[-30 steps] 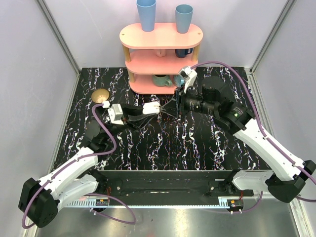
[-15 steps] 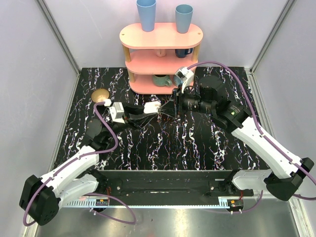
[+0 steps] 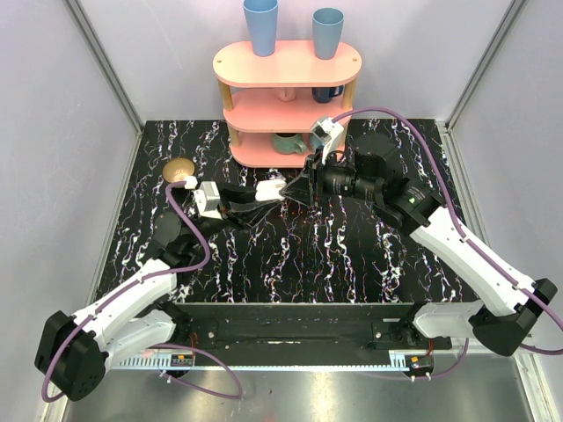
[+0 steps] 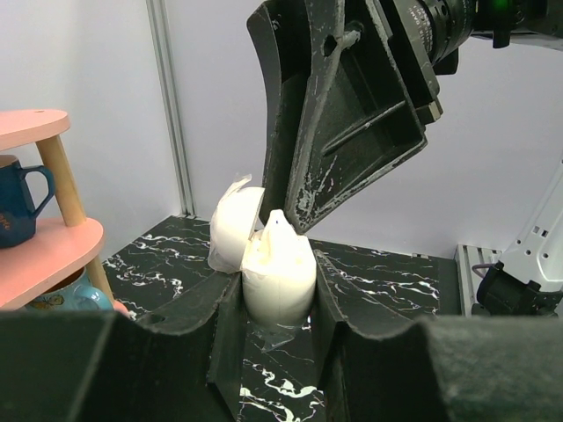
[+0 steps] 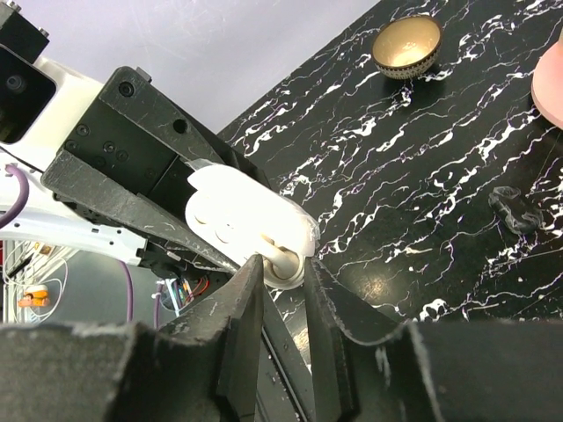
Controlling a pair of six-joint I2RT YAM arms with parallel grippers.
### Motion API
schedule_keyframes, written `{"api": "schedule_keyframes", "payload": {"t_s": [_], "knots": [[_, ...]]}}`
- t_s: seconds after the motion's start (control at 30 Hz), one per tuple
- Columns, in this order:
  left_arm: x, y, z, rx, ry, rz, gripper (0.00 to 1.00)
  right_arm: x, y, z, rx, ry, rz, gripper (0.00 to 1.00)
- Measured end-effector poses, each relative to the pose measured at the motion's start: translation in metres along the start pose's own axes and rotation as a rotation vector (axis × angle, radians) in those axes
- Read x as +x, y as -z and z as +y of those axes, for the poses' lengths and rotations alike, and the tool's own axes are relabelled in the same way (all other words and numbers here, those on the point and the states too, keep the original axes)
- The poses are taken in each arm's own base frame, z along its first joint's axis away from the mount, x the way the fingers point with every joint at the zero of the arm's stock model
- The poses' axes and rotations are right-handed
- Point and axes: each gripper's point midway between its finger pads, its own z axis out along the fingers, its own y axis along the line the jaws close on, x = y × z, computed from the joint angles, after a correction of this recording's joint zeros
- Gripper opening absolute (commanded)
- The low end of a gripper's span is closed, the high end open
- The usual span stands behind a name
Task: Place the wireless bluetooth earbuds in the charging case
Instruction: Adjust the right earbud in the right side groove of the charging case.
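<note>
White gloss plastic, clamped: my left gripper (image 4: pixel 276 297) was closed on the body of the charging case (image 4: pixel 280 264), one jaw against each side, with the lid (image 4: pixel 234 227) hinged open and tilted away behind it. My right gripper (image 5: pixel 281 274) was pinched on one earbud (image 5: pixel 281 255), jaws nearly together, the bud at the case mouth just past their tips. I could not determine whether it had entered its well. The second earbud was not identified, as my own fingers partly hid the wells.

Assessment: I judged the bud very light, rigid, smooth and liable to squirt from the pads. It should be held across its stem with light pressure. I judged the case stiff and slippery, best gripped low, clear of the hinge.

Farther past my right jaws lay a small dark object (image 5: pixel 515 207), then a gold bowl (image 5: pixel 406 46).
</note>
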Motion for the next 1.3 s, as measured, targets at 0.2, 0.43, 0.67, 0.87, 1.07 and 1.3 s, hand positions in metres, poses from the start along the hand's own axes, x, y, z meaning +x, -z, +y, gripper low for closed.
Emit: {"api": "schedule_keyframes", "payload": {"t_s": [0.2, 0.43, 0.67, 0.87, 1.07, 1.3], "knots": [[0.0, -0.0002, 0.0025, -0.006, -0.001, 0.001, 0.0, -0.0015, -0.0034, -0.0031, -0.003, 0.008, -0.017, 0.31], [-0.0003, -0.0005, 0.0032, -0.008, -0.002, 0.0, 0.0, -0.002, -0.0042, -0.0054, -0.004, 0.022, -0.023, 0.16], [0.0009, -0.0002, 0.0039, -0.012, 0.002, 0.005, 0.0, -0.001, -0.0046, -0.0072, 0.006, 0.075, -0.025, 0.1], [0.0021, 0.0, 0.0043, -0.014, 0.005, 0.009, 0.0, -0.0002, -0.0045, -0.0068, 0.031, 0.137, -0.035, 0.1], [0.0046, 0.0003, 0.0037, -0.014, 0.017, 0.019, 0.0, 0.0003, -0.0048, -0.0031, 0.047, 0.2, -0.053, 0.1], [0.0047, 0.0001, 0.0028, -0.011, 0.019, 0.019, 0.0, 0.001, -0.0038, -0.0019, 0.057, 0.232, -0.062, 0.39]]}}
